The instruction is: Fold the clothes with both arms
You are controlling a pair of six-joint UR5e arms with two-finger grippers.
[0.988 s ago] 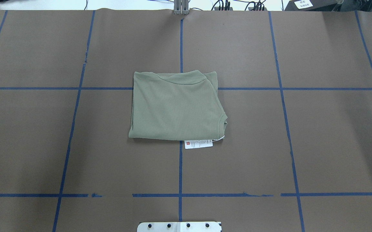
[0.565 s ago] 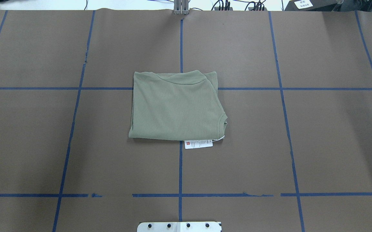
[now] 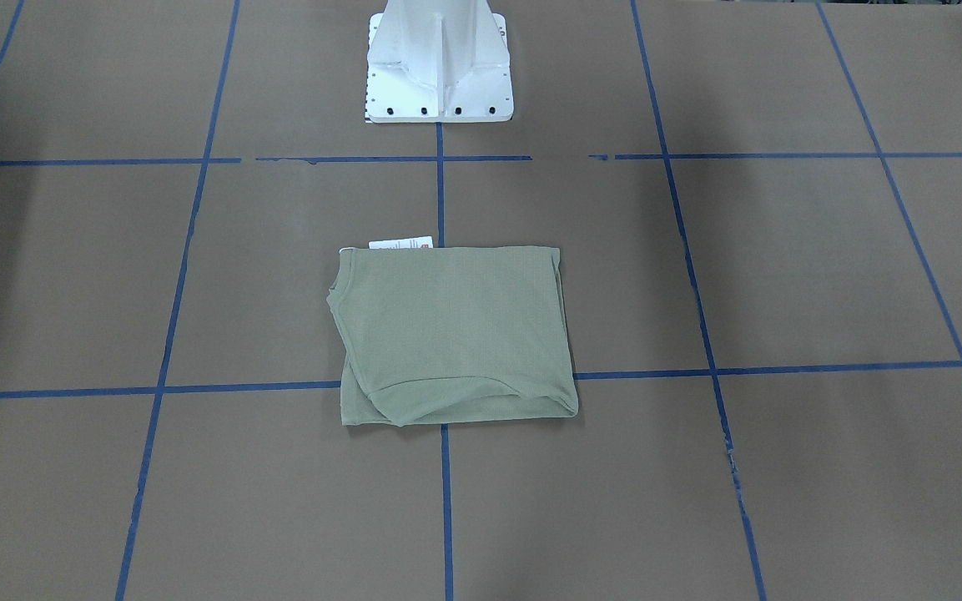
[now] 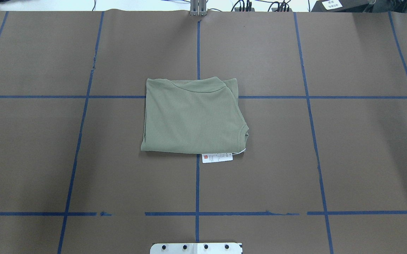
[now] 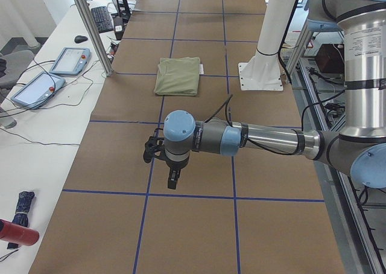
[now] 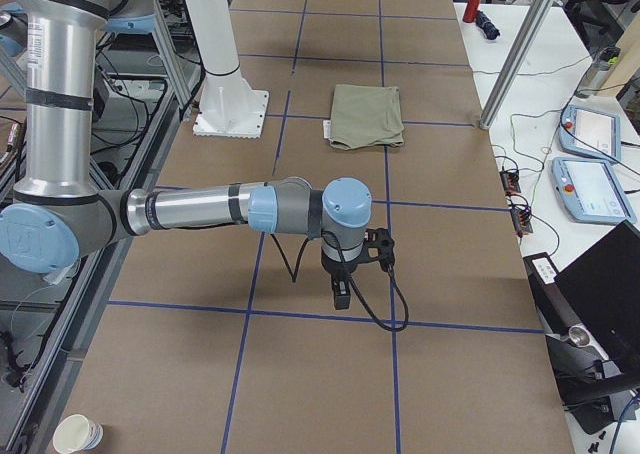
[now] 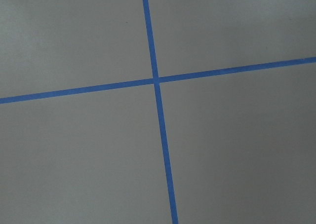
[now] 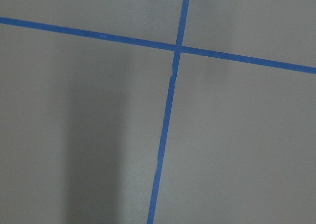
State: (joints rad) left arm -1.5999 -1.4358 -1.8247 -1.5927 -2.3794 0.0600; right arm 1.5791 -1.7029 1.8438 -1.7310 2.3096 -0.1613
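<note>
The clothes are one sage-green shirt [image 4: 192, 116], folded into a flat rectangle at the middle of the brown table; it also shows in the front-facing view [image 3: 455, 334] and both side views [image 5: 178, 75] [image 6: 367, 114]. A white tag [image 4: 217, 157] sticks out from its edge nearest the robot. My left gripper [image 5: 172, 180] hangs high over bare table far off to the robot's left. My right gripper [image 6: 340, 294] hangs likewise far off to the right. Both show only in the side views, so I cannot tell whether they are open or shut. The wrist views hold only table and blue tape.
Blue tape lines [image 4: 197, 183] grid the table. The white base pedestal [image 3: 439, 58] stands behind the shirt. Aluminium posts [image 5: 90, 26] [image 6: 520, 44] rise at the far table edge. Beyond them, tablets [image 5: 69, 60] and cables lie on a white bench. A paper cup [image 6: 78, 434] sits on the table.
</note>
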